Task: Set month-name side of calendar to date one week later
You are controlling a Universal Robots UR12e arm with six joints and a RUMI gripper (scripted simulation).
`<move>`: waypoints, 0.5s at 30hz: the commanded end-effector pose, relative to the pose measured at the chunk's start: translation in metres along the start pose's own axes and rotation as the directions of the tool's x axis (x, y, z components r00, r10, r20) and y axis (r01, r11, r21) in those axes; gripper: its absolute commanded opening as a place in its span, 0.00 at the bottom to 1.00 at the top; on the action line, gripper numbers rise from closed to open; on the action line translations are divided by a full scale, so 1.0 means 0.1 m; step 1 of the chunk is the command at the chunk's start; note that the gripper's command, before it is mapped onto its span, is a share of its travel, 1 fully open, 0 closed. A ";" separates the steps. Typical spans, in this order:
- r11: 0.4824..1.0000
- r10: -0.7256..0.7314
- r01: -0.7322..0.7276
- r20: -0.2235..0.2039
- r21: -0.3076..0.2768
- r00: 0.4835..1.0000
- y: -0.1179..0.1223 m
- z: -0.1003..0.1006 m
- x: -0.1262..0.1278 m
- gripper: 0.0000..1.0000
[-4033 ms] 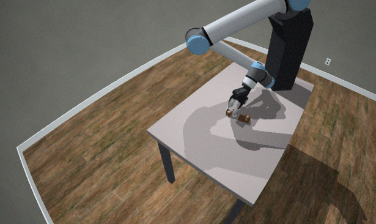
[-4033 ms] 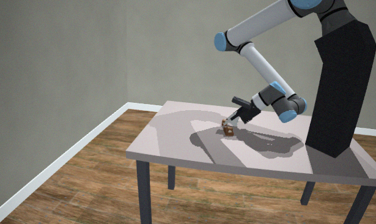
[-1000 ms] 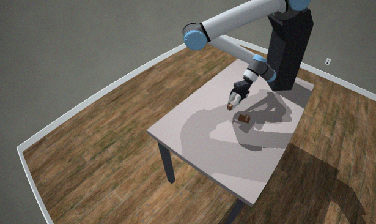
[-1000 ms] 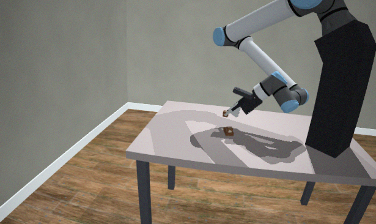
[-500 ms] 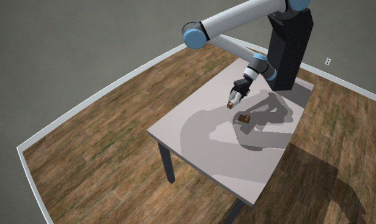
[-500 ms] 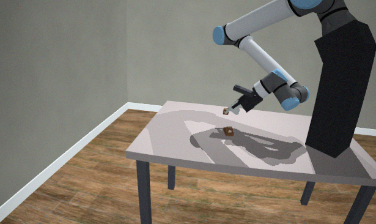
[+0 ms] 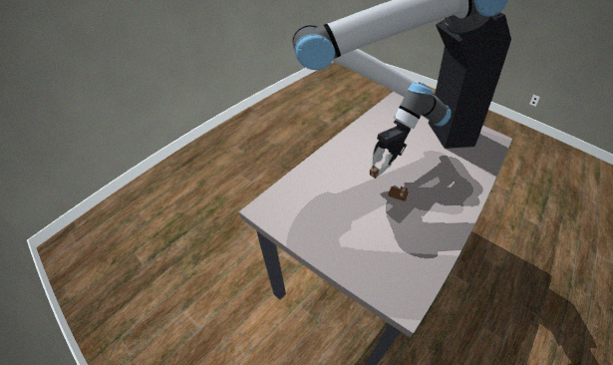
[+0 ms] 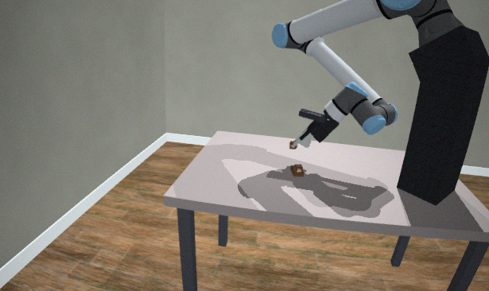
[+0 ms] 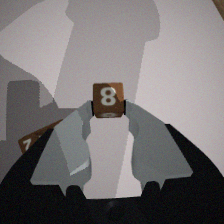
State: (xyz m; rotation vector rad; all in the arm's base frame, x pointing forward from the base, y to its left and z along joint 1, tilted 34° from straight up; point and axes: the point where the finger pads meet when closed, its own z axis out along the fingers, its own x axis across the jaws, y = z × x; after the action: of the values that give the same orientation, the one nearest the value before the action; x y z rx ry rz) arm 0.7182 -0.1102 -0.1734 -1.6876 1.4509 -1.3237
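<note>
While one cube is up off the counter, my gripper has it pinched between its fingertips, just right of centre in the top view and at the middle of the wrist view. A white 8 faces the wrist camera, upright in that picture, with part of another marking on the face below it. The calendar sits on the counter, a little lower and to the right of the held cube in the top view, and at the left edge of the wrist view, where I can make out what looks like a 7 on it. What stands in its tray is too small for me to read, and I can't tell the month side or today's date from here.

I take the step in hand to be turning this cube so the wanted digit will face out on the month side. Next I'd settle which digit that is, roll the wrist until it stands upright, then come over the free place in the tray and lower it squarely. The risk I see is a tilted release, leaving the cube propped on the rim or nudging its neighbour.
</note>
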 end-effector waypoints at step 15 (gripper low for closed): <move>0.989 -0.005 0.005 -0.001 -0.150 1.000 -0.01 -0.03 -0.02 0.10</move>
State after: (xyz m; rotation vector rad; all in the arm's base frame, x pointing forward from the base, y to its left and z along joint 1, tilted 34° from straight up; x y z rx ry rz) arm 0.7157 -0.1081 -0.1727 -1.7803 1.5727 -1.2513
